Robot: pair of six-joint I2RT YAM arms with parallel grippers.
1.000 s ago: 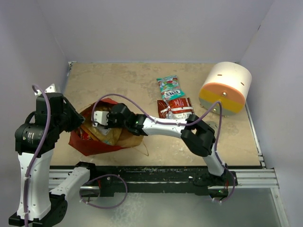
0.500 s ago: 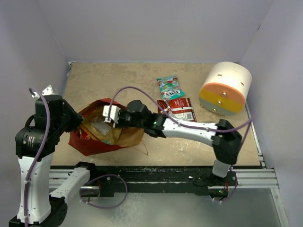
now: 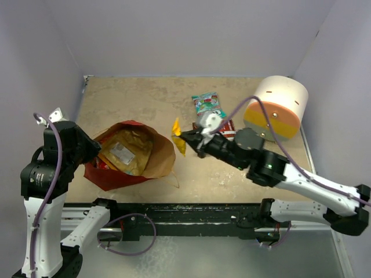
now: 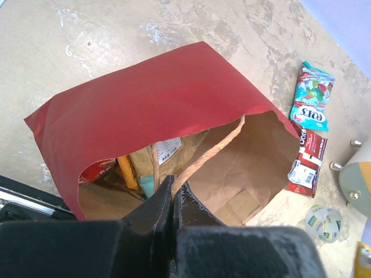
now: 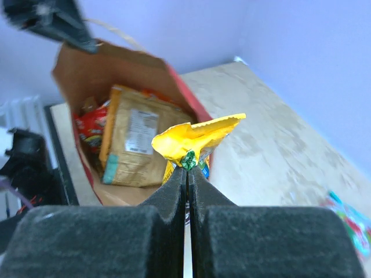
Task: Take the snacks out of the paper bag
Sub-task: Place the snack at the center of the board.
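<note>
The red paper bag (image 3: 113,176) lies open on the left of the table, its brown inside showing a tan packet (image 3: 123,152) and a red one (image 4: 95,169). My left gripper (image 4: 172,188) is shut on the bag's paper handle (image 4: 206,156) at the mouth. My right gripper (image 3: 186,139) is shut on a yellow-orange snack packet (image 3: 178,136) and holds it in the air to the right of the bag; the packet also shows in the right wrist view (image 5: 194,139). A teal packet (image 3: 208,106) and a red-and-silver packet (image 3: 217,132) lie on the table behind.
A white cylinder with an orange-yellow band (image 3: 276,108) stands at the back right. A small clear tape roll (image 4: 323,220) lies near it. Lilac walls close in the table at the left, back and right.
My right gripper has pulled out of the bag and moved right, carrying the yellow-orange packet clear of the mouth. My left gripper has stayed at the bag's edge.
</note>
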